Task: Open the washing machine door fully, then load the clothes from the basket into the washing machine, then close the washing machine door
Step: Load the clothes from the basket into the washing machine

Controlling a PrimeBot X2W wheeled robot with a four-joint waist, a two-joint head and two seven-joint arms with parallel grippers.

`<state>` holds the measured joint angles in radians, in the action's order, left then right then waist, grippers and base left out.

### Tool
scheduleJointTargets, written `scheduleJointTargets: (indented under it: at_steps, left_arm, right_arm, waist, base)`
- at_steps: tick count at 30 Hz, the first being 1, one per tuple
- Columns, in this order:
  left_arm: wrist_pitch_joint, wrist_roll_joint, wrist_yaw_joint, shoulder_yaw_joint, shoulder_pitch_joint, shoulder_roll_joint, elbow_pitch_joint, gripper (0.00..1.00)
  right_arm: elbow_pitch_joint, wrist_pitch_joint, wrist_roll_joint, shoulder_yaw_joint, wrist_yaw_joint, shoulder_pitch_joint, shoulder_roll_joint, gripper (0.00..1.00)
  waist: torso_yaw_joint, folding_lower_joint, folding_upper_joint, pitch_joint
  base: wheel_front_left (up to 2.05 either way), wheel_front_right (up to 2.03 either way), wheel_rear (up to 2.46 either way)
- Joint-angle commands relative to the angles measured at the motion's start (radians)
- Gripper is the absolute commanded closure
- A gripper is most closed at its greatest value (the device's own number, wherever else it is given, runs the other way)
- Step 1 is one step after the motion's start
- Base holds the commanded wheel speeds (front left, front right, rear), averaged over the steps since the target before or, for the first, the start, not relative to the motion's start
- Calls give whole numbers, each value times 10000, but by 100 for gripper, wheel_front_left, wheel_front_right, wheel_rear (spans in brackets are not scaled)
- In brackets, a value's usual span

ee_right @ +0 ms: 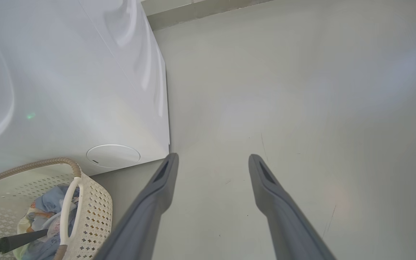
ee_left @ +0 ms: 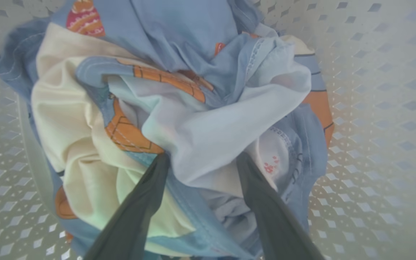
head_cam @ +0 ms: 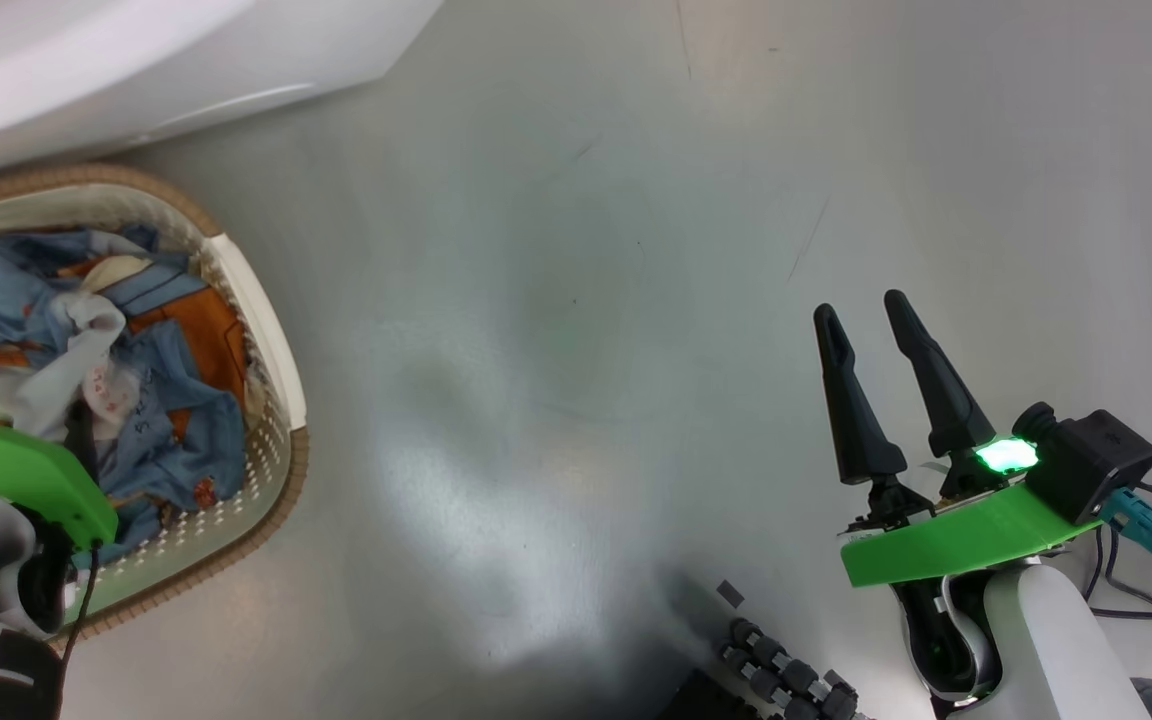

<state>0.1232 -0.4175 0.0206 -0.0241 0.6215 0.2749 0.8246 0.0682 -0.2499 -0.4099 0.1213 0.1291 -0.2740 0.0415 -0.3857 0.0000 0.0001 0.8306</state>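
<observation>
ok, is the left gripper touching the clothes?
Not touching. Left wrist view: both tips of the open left gripper hover just above the clothes, no cloth bulging between them.

A glossy pale grey floor (head_cam: 576,300) bears thin dark scratches (head_cam: 810,238) and meets a skirting strip (ee_right: 193,11).

I can read no word, brand or number on any of my feeds. The nearest thing sits on the crumpled light blue, cream and orange-printed fabric clothes (ee_left: 193,119): a white patch (ee_left: 274,153) carrying small red marks (ee_left: 270,167) and a few dark strokes (ee_left: 296,159) beside them, all too blurred to make out from the left wrist view.
</observation>
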Motion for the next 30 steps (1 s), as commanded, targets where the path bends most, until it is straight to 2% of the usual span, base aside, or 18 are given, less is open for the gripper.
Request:
scheduleJointTargets:
  at_steps: [1, 6, 7, 9, 11, 13, 14, 23, 30]
  left_arm:
    - [-67, 1, -81, -174, -14, 349, -20, 0]
    - [-148, 4, -45, -77, 175, 359, 154, 0]
    - [-173, 14, -47, -53, 203, 365, 189, 10]
    - [-235, 31, -48, -12, 259, 372, 254, 44]
    - [-298, 58, -37, 46, 318, 380, 333, 67]
    - [-358, 57, -14, 89, 375, 362, 422, 85]
    - [-392, 66, 3, 122, 397, 351, 470, 100]
    - [-958, -42, 165, 205, 410, 164, 747, 100]
    - [-1717, -289, 371, 198, 24, -189, 665, 100]
  right_arm:
    - [-206, -118, -42, 194, 16, 168, 87, 0]
    - [-226, -118, -30, 172, 16, 137, 87, 0]
    - [-232, -118, -26, 173, 16, 130, 87, 0]
    - [-242, -118, -16, 175, 16, 115, 87, 0]
    - [-246, -118, -2, 164, 16, 99, 87, 0]
    - [-248, -118, 11, 149, 16, 90, 87, 0]
    - [-245, -118, 20, 138, 16, 89, 87, 0]
    - [-181, -118, 122, 49, 16, 76, 87, 0]
    - [-169, -118, 338, -95, 16, 153, 87, 0]
  waist:
    - [-23, 0, -1, 91]
    - [-24, 0, -1, 206]
    - [-28, 0, -1, 225]
    - [-38, 0, -1, 268]
    - [-42, 0, -1, 311]
    - [-45, 0, -1, 339]
    - [-40, 0, -1, 341]
    - [184, 0, -1, 57]
    - [654, 0, -1, -602]
  base:
    - [0, 0, 0]
    - [0, 0, 0]
    - [0, 0, 0]
    - [0, 0, 0]
    - [0, 0, 0]
    - [0, 0, 0]
    - [0, 0, 0]
    - [0, 0, 0]
    - [0, 0, 0]
